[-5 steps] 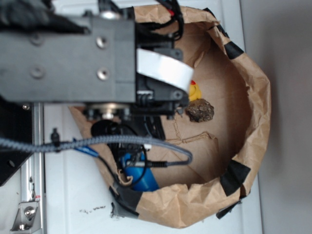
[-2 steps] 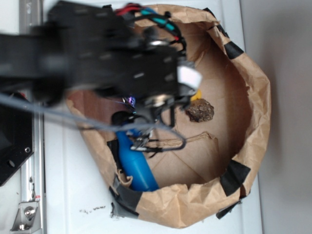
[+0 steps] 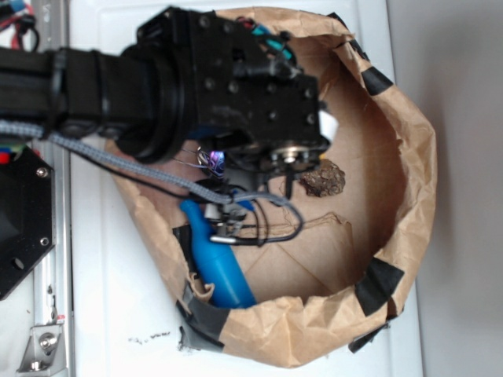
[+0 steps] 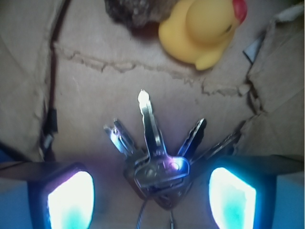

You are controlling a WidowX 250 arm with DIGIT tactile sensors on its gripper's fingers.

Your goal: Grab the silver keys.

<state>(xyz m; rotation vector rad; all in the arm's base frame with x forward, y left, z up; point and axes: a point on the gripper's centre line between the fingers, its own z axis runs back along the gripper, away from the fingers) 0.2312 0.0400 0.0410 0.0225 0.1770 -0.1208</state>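
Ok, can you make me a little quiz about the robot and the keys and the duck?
1. True or false: in the wrist view the silver keys lie between the two glowing fingers.
2. What sits beyond the keys' tips? A) a yellow duck B) a red ball C) a green cup
3. Fill in: the keys rest on the brown ______ floor of the paper bag.

Key: 1 true; 2 A; 3 cardboard. The fingers stand apart on either side of the bunch and have not closed on it yet.
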